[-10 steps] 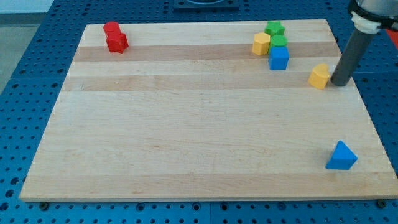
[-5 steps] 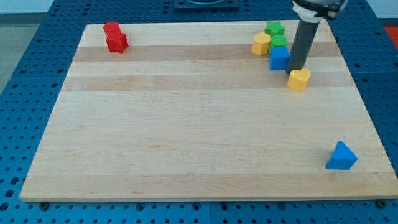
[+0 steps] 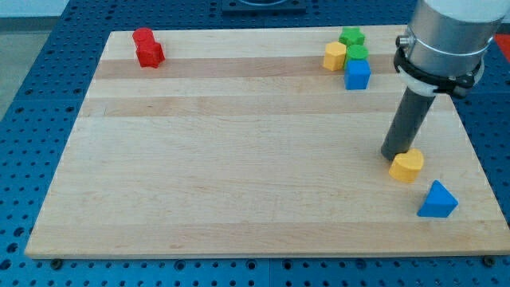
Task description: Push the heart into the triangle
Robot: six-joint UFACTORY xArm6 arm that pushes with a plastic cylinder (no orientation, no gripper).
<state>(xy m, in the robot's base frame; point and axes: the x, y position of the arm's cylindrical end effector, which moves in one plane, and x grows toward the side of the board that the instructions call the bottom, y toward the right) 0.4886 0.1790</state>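
The yellow heart block (image 3: 407, 166) lies at the view's lower right of the wooden board (image 3: 239, 159). The blue triangle block (image 3: 437, 200) lies just below and to the right of it, with a small gap between them. My tip (image 3: 394, 154) stands against the heart's upper left side. The dark rod rises from there to the arm's grey body at the view's top right.
At the view's top right sits a cluster: a yellow block (image 3: 335, 57), two green blocks (image 3: 351, 37) (image 3: 357, 53) and a blue block (image 3: 357, 74). Two red blocks (image 3: 143, 37) (image 3: 150, 54) sit at the top left.
My tip has moved from right of the heart, round to its upper side, then down the view. The heart slid left, then down and right, close to the blue triangle.
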